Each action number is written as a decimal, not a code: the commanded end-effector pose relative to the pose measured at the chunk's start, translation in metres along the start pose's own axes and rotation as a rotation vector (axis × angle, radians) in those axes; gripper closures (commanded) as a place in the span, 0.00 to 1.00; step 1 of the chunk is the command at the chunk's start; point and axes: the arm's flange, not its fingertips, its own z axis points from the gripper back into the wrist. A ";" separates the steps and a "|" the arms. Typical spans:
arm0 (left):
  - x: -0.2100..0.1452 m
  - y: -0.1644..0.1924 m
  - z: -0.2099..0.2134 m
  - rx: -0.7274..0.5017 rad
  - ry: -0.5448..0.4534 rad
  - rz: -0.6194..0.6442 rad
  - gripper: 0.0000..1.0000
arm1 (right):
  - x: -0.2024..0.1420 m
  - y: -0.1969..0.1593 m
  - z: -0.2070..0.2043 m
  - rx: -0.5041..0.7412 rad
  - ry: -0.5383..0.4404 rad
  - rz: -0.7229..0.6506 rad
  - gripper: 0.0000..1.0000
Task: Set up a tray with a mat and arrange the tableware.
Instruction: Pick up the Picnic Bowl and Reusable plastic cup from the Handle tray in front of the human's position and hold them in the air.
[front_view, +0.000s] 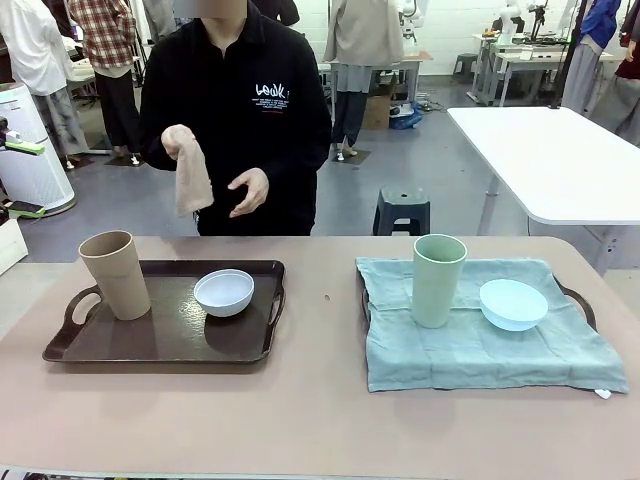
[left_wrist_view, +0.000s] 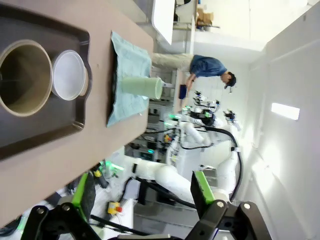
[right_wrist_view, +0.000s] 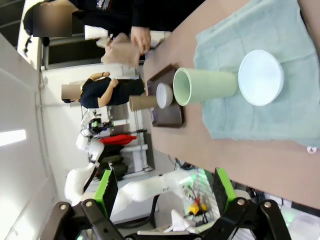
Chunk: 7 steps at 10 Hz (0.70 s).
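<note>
On the left, a dark brown tray (front_view: 170, 335) carries a tan tumbler (front_view: 115, 272) and a white bowl (front_view: 224, 292). To the right, a grey-green mat (front_view: 470, 350) drapes over a second tray (front_view: 582, 300), with a pale green tumbler (front_view: 438, 280) and a light blue bowl (front_view: 513, 304) standing on it. The person at the far side holds a folded tan cloth (front_view: 190, 170) in one raised hand. My left gripper (left_wrist_view: 142, 200) hangs open off the table's near side, left of the tan tumbler (left_wrist_view: 22, 77) and white bowl (left_wrist_view: 69, 75). My right gripper (right_wrist_view: 165, 200) is open too, clear of the green tumbler (right_wrist_view: 205, 86) and blue bowl (right_wrist_view: 260, 77).
The tan tabletop (front_view: 320, 410) has free room in front of and between the two trays. A white table (front_view: 560, 160) and a dark stool (front_view: 402, 208) stand behind on the right. People are in the background.
</note>
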 end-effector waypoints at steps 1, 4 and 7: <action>0.013 -0.035 0.020 0.260 -0.031 -0.237 0.00 | 0.014 0.070 -0.024 -0.139 -0.163 0.015 0.00; 0.026 -0.114 0.019 0.908 -0.182 -0.599 0.00 | 0.039 0.194 -0.126 -0.443 -0.277 0.054 0.00; -0.009 -0.156 0.028 0.608 0.339 -0.407 0.00 | 0.013 0.222 -0.143 -0.354 -0.296 0.154 0.00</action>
